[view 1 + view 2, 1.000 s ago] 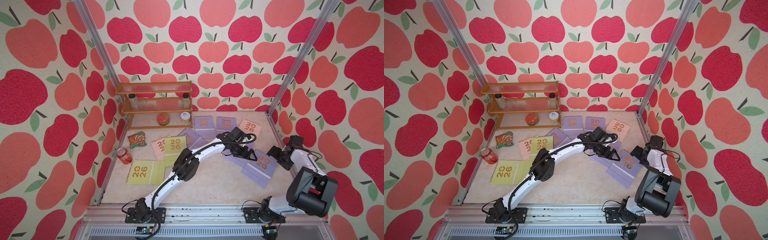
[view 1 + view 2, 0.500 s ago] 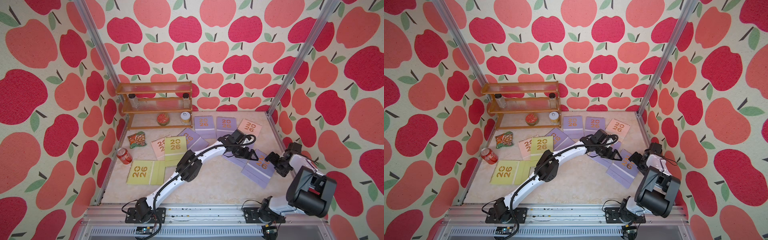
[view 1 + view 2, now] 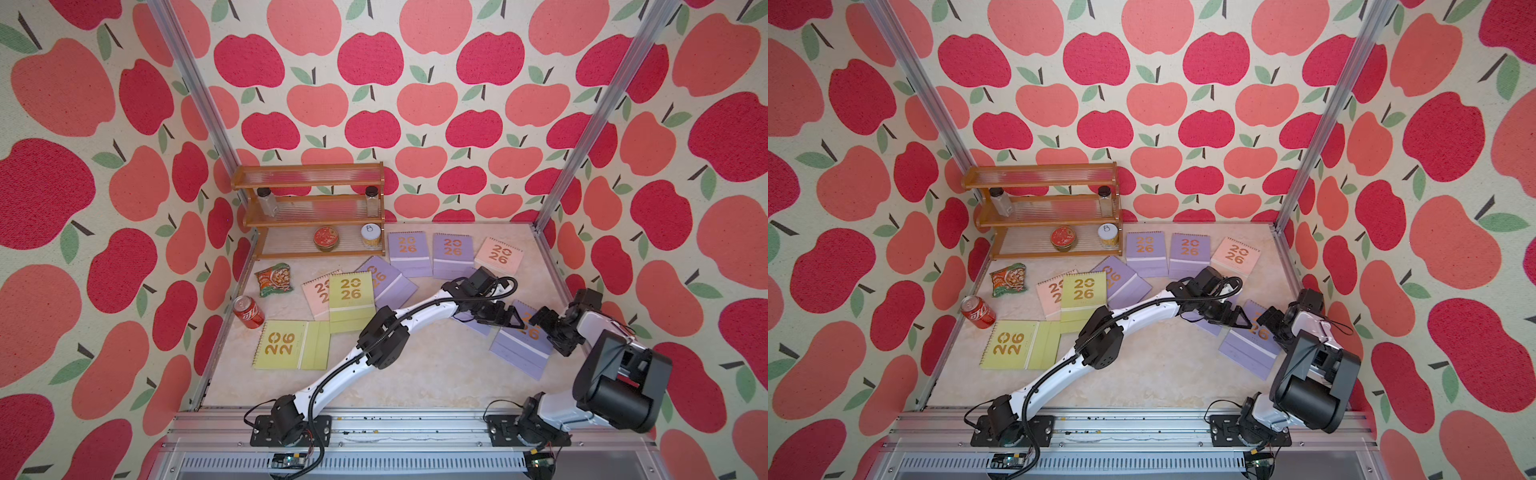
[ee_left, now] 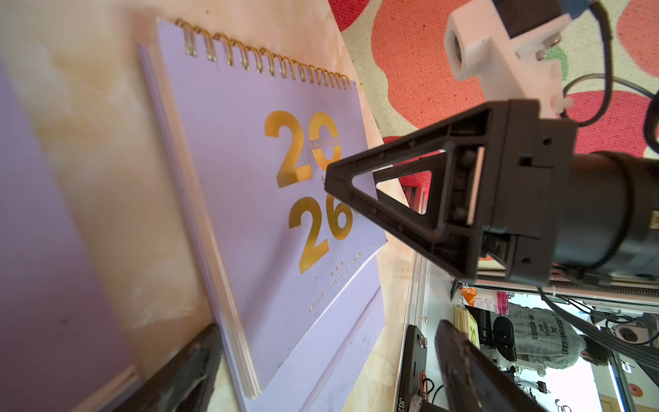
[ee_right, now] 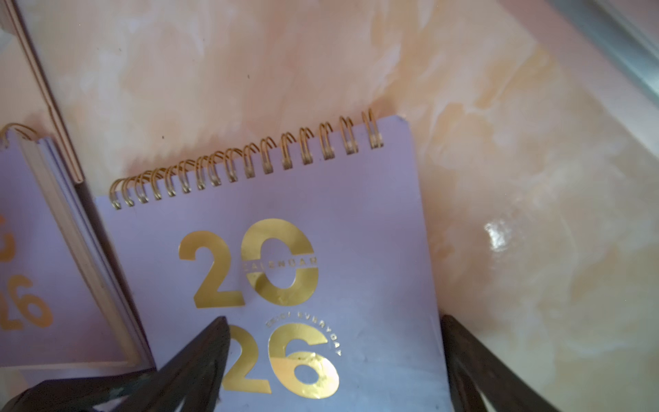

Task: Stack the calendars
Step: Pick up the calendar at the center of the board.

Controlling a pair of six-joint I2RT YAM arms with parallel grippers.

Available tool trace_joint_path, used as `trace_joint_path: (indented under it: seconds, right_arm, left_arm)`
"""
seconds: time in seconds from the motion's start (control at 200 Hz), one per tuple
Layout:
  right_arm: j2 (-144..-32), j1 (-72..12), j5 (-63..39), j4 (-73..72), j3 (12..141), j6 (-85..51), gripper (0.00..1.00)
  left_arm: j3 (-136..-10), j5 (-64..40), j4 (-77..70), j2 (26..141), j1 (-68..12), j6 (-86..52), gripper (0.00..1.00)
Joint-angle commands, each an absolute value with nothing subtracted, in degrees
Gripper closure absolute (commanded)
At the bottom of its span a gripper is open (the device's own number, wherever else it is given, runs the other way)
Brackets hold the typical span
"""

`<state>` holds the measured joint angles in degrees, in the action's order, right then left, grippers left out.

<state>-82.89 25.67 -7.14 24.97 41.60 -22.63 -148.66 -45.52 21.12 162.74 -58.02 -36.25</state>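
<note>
Right wrist view: lilac spiral-bound card calendar (image 5: 285, 271), flat on marbled surface (image 5: 499, 178).
Right fingers (image 5: 192, 360): spread, empty, above its cover.
Left fingers (image 4: 463, 360): spread, empty.
Handling: likely light, stiff, slick; pinch a free edge.

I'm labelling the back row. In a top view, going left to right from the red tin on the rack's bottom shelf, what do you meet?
Red tin, white-lidded jar, lilac calendar, second lilac calendar, pink calendar.

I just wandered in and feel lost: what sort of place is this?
Probably a robot practice booth, not a real room: apple-print walls on metal posts, two robot arms bolted to a front rail, calendars scattered on the tabletop.
</note>
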Motion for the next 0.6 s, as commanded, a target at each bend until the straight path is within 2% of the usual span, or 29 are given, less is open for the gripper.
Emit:
trace_joint_path:
  seconds: [0.0,0.27,0.595]
  right_arm:
    - [-85.21,25.41,-11.79,23.68,40.1,-23.25,0.08]
    - [-85.3,25.45,-22.65,18.3,38.68,-22.82,0.18]
    - [-78.38,25.49,-26.26,19.41,39.3,-22.67,0.26]
  left_arm:
    - [-150.89,-46.47,20.88,166.21,-59.41,-38.23,0.09]
    - [-150.66,-46.91,21.09,166.61,-59.15,-38.7,0.09]
    - [-149.79,-47.56,21.19,166.65,-58.71,-38.99,0.09]
